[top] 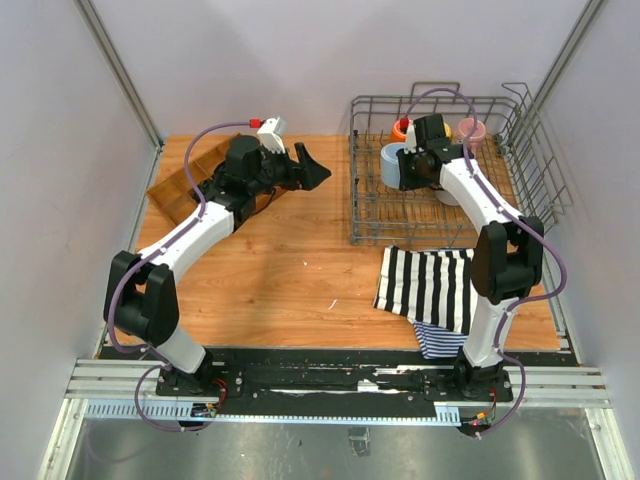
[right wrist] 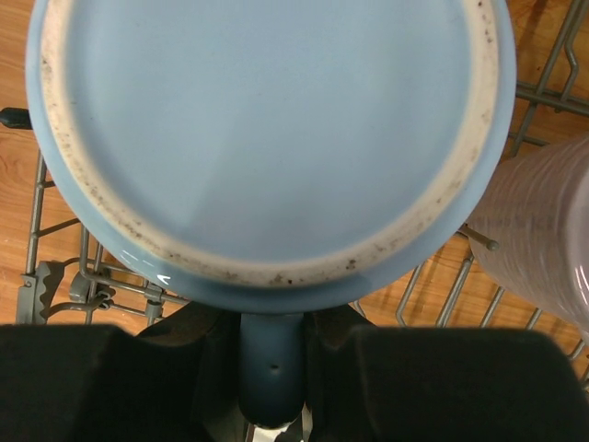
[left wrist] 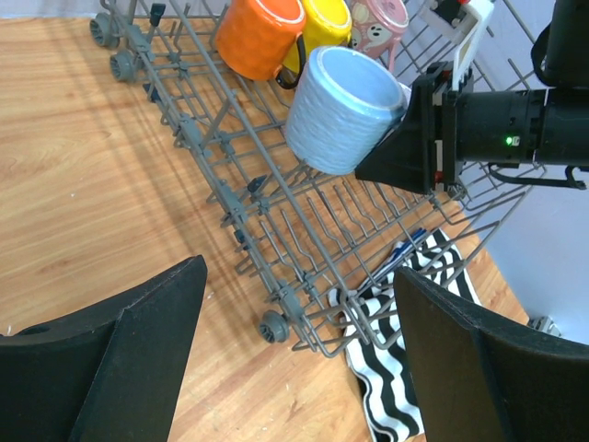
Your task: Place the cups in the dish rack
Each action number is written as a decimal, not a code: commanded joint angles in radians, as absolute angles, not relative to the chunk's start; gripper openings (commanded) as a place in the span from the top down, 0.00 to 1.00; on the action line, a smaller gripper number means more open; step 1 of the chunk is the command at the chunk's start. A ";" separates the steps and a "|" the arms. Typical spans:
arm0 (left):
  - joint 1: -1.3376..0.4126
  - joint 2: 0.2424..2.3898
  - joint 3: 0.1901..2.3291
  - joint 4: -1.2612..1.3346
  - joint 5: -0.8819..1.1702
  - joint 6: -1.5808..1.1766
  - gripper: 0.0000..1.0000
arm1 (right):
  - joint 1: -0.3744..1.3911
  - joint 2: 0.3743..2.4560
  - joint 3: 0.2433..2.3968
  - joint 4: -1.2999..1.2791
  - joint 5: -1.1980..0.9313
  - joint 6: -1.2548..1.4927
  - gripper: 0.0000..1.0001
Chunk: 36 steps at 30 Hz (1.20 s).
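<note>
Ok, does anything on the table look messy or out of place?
The striped cloth lies askew: its far end is caught under the dish rack at its near edge, and a bunched corner sticks out past the front edge of the table.

From above, I have the dish rack on the far right of the table and a wooden tray at the far left. A cloth lies in front of the rack, its far edge under the rack's front and its near end past the table's front edge. My left gripper hangs over the table between tray and rack. My right gripper is inside the rack's left part, with the held cup tilted over the tines, its handle between the fingers. Behind it, along the back wall, sit the left cup, middle cup and right cup. A fifth cup sits just beside the held cup.
</note>
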<state>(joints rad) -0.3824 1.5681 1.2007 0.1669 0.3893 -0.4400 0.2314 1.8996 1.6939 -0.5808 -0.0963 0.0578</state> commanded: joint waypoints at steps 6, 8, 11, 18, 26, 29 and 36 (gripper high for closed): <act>-0.372 1.627 1.302 0.157 0.389 -0.464 0.13 | 0.241 1.916 1.695 -0.495 -0.111 0.063 0.99; -0.371 1.626 1.301 0.146 0.388 -0.462 0.13 | 0.241 1.914 1.677 -0.487 -0.112 0.063 0.99; -0.369 1.619 1.285 0.140 0.388 -0.463 0.13 | 0.242 1.910 1.649 -0.475 -0.114 0.066 0.99; -0.369 1.609 1.264 0.141 0.393 -0.468 0.13 | 0.241 1.889 1.572 -0.438 -0.109 0.058 0.99; -0.368 1.612 1.255 0.150 0.407 -0.476 0.13 | 0.238 1.901 1.526 -0.419 -0.091 0.048 0.99; -0.367 1.610 1.250 0.152 0.410 -0.474 0.13 | 0.237 1.906 1.517 -0.419 -0.091 0.048 0.99; -0.367 1.611 1.234 0.161 0.420 -0.480 0.13 | 0.237 1.893 1.457 -0.417 -0.069 0.042 0.99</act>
